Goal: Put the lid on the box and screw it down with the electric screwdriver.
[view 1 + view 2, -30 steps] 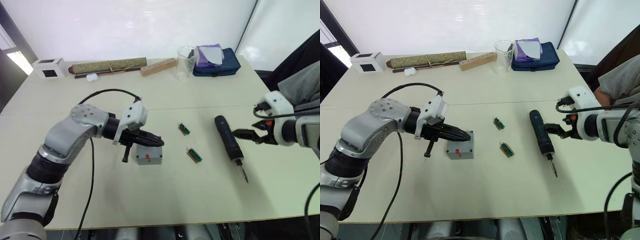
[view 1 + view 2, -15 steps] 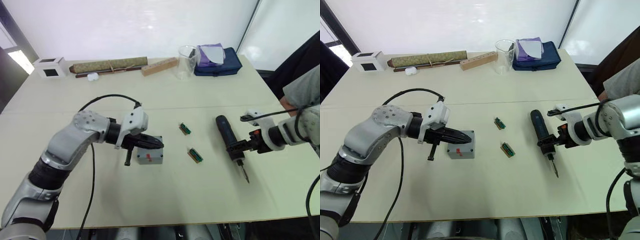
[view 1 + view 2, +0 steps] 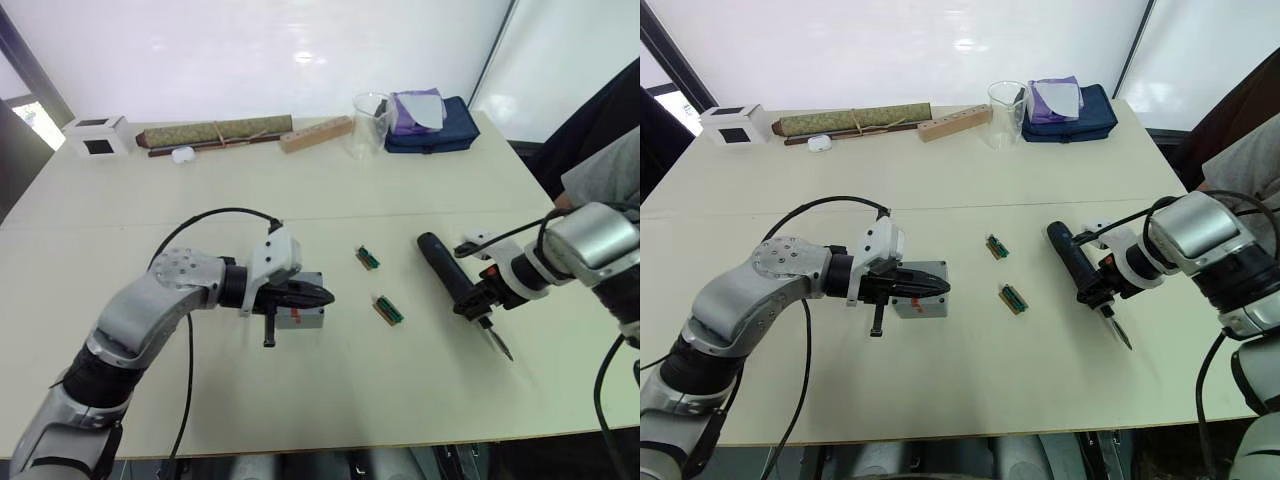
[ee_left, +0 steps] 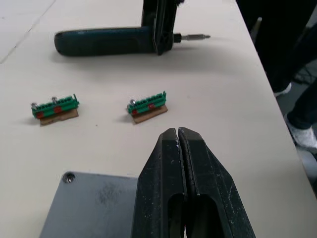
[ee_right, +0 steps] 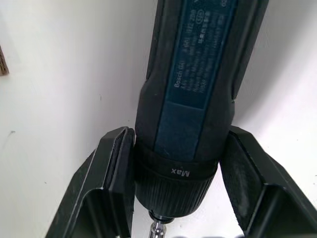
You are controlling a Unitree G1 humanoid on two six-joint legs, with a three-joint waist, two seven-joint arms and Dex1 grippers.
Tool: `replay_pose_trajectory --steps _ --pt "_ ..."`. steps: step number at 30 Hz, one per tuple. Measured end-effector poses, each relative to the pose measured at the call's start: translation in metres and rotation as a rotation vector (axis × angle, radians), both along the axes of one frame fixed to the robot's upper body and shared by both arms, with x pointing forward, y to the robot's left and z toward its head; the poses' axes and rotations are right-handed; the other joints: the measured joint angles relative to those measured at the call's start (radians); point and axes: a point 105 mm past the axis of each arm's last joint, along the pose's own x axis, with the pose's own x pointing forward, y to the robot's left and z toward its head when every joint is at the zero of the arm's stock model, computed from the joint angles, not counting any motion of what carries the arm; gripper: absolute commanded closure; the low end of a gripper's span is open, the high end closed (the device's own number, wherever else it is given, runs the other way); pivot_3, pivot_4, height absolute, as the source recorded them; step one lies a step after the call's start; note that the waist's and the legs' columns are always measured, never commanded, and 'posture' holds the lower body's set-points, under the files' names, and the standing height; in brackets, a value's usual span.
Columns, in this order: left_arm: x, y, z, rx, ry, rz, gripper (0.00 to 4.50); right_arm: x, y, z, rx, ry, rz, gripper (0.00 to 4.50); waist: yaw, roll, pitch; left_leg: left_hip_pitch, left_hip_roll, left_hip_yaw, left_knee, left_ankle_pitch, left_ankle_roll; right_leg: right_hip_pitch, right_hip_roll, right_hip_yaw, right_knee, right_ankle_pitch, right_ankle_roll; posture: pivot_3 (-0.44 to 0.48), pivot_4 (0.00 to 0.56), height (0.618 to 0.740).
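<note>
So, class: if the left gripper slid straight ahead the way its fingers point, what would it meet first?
Probably a green terminal block, just beyond the closed left gripper that rests over the lid. Farther along lies the electric screwdriver. Height is unclear, so it might pass above.

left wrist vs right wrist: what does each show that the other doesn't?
Left wrist: the left gripper, fingers shut, over the grey lid, with two green terminal blocks beyond.

Right wrist: the printed label and the "Max" collar, with a finger on each side of it.

Both: the screwdriver lying on the table, the right gripper closed around it.
</note>
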Motion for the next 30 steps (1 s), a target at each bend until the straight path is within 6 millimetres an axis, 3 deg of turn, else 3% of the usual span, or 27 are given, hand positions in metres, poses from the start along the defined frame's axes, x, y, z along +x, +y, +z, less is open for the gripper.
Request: replay_pose_trajectory --steps 9,11,14,19,21,24,27,30 --pt "0.003 0.001 -0.002 -0.006 0.004 0.029 4.50 0.006 -0.002 -0.006 0.006 0.027 0.028 2.35 -0.001 -0.010 -0.006 0.003 0.000 -0.001 0.002 0.000 0.000 0.004 0.000 -0.001 -0.001 0.000 -0.001 0.000 0.150 0.740" --pt "0.007 0.005 -0.005 -0.007 0.020 0.051 4.50 0.020 0.002 -0.002 0.058 0.003 -0.021 2.35 -0.013 -0.011 -0.006 0.005 0.001 0.001 0.002 0.000 0.000 0.005 -0.001 0.000 -0.001 0.001 -0.004 0.000 0.150 0.740" --pt "0.014 0.015 -0.010 -0.005 0.055 0.088 4.50 0.046 0.004 0.026 0.154 -0.114 -0.122 2.35 -0.023 0.005 0.004 -0.001 -0.001 0.003 0.002 0.002 -0.003 -0.002 -0.002 0.002 0.000 0.007 0.000 0.000 0.150 0.740" --pt "0.030 0.035 -0.015 -0.016 0.098 0.159 4.50 0.060 0.017 0.095 0.515 -0.326 -0.200 2.35 -0.015 0.008 0.005 -0.016 0.000 -0.001 0.000 0.003 -0.004 -0.019 0.001 0.000 0.005 0.007 0.000 0.000 0.150 0.740" --pt "0.035 0.040 -0.014 -0.017 0.102 0.170 4.50 0.057 0.036 0.120 0.754 -0.430 -0.156 2.35 -0.012 0.008 0.005 -0.020 0.001 0.000 0.000 0.004 -0.005 -0.022 0.001 0.000 0.003 0.007 0.000 0.000 0.150 0.740" --pt "0.041 0.047 -0.012 -0.007 0.106 0.176 4.50 0.043 0.068 0.139 0.993 -0.577 -0.071 2.35 -0.013 0.008 0.005 -0.020 0.000 0.001 -0.001 0.004 -0.007 -0.023 -0.001 0.001 0.004 0.007 0.000 0.000 0.150 0.740" --pt "0.045 0.051 -0.011 0.000 0.111 0.182 4.50 0.029 0.092 0.148 1.121 -0.706 -0.034 2.35 -0.011 0.009 0.005 -0.020 0.000 0.000 -0.001 0.007 -0.011 -0.023 -0.001 0.000 0.006 0.007 0.001 0.000 0.150 0.740" --pt "0.047 0.054 -0.011 0.000 0.121 0.178 4.50 0.018 0.104 0.158 1.162 -0.854 -0.036 2.35 -0.004 0.009 0.005 -0.019 -0.001 0.000 0.000 0.008 -0.013 -0.022 -0.002 0.000 0.009 0.008 0.002 0.000 0.150 0.740"
